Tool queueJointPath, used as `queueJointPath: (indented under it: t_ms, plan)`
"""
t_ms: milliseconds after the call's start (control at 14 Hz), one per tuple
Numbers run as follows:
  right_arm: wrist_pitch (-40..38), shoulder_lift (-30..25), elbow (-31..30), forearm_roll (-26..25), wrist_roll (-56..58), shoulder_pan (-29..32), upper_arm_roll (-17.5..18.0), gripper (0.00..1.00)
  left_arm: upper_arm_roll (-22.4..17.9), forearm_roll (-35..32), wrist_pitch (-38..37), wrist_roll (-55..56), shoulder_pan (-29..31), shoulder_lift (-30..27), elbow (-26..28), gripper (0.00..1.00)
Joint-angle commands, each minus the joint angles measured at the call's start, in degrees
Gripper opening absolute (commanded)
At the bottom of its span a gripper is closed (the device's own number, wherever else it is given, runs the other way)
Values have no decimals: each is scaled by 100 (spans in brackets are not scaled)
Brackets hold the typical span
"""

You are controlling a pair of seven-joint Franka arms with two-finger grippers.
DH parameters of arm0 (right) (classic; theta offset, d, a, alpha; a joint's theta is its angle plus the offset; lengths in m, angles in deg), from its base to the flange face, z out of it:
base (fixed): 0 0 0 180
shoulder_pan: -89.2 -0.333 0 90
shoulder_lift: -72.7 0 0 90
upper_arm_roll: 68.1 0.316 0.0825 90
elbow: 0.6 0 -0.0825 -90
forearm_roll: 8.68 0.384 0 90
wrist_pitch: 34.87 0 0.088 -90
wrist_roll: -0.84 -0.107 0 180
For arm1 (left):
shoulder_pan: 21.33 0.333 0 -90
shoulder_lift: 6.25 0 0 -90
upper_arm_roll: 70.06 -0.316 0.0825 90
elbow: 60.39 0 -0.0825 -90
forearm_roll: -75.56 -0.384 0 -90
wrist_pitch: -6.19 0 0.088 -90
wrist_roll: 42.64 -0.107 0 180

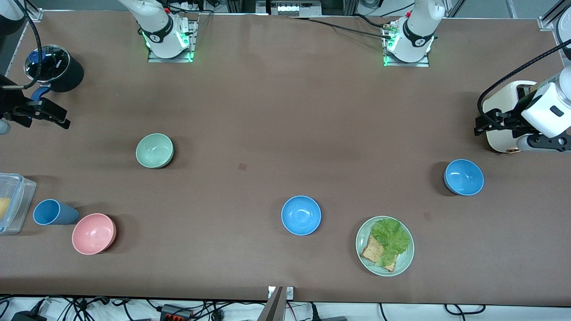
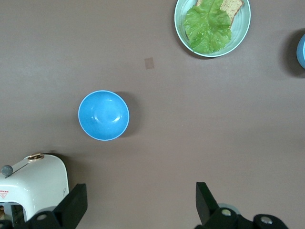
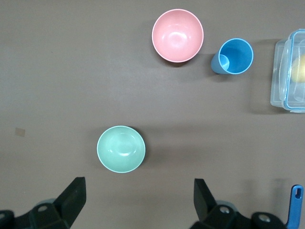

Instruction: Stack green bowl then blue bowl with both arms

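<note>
Green bowl [image 1: 154,150]: on bare brown table [image 1: 276,116] toward the right arm's end, nothing touching it, open surface all round. Two blue bowls: one [image 1: 301,215] mid-table, just beside the lettuce-and-bread plate [image 1: 403,261]; another [image 1: 464,177] toward the left arm's end, near a white toaster [image 1: 499,136]. Pink bowl [image 1: 93,233], blue cup [image 1: 53,212] and clear container [image 1: 15,203] cluster at the right arm's table edge. The front and right wrist views show the container's yellow contents. Right gripper [image 3: 138,202]: above the table near the green bowl, fingers spread, empty. Left gripper [image 2: 140,207]: raised by the toaster, fingers spread, empty.
</note>
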Motion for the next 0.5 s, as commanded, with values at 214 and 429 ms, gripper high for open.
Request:
queueJointPath:
  t_ms: [214, 429]
  plan:
    - [-51, -48, 0, 21, 14, 86, 81, 100, -49, 100, -70, -125, -36, -7, 6, 100]
    - [-8, 249, -26, -31, 66, 78, 81, 100, -66, 91, -70, -142, 26, 63, -3, 100]
